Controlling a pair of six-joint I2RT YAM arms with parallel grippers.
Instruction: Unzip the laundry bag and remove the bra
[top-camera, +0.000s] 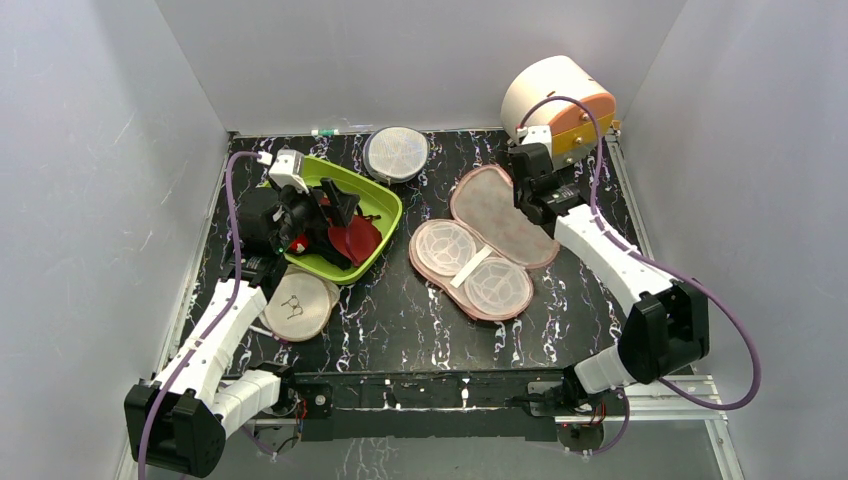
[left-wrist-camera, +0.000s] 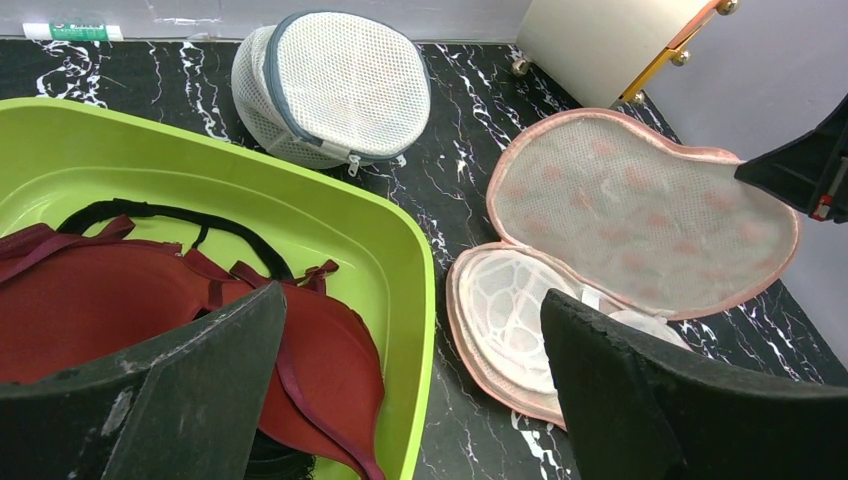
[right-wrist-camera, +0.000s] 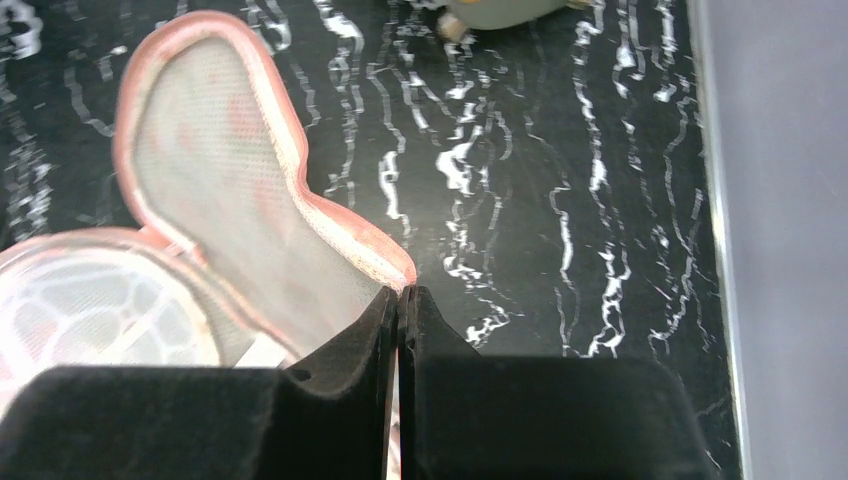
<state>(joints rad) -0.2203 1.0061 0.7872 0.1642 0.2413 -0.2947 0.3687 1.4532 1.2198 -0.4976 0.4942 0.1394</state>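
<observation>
Padding and mesh form the peanut-shaped laundry bag (top-camera: 500, 212), which lies unzipped on the marbled black table (left-wrist-camera: 470, 130), its pink-rimmed flap folded back from two white latticed cups. The right gripper (right-wrist-camera: 400, 292) has its fingers pressed together at the flap's rim; whether they nip it I cannot tell. The left gripper (left-wrist-camera: 412, 300) gapes wide, holding nothing, above the smooth maroon bra (left-wrist-camera: 90, 300) slumped in a glossy green tub (left-wrist-camera: 400, 232).

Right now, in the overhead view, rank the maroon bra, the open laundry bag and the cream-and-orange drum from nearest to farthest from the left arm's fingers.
1. bra, in the green tub, right by the left fingers.
2. laundry bag, lying open mid-table, to their right.
3. cream-and-orange drum, far right corner.
</observation>
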